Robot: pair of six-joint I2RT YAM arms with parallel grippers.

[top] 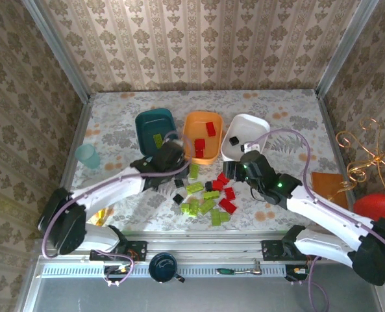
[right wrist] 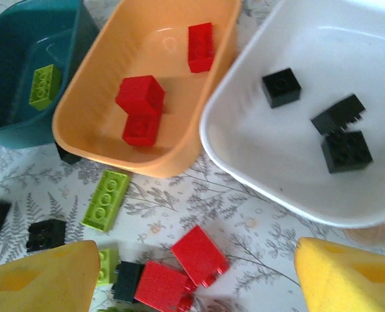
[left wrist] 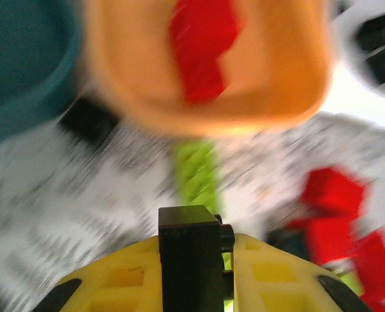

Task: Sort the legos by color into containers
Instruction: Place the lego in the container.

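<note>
Wrist views: left gripper (left wrist: 192,239) clenched on a black brick (left wrist: 189,260), at 6 o'clock of the orange tub (left wrist: 270,65); right gripper (right wrist: 193,263) spread wide, empty, over loose legos (top: 208,198) at 6 o'clock of the white tub (right wrist: 257,143); teal tub (top: 154,130) at orange's 9 o'clock

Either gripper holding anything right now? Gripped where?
The left gripper is shut on a black lego, with the fingers clamping its studded top and its underside. The right gripper is open and holds nothing.
</note>
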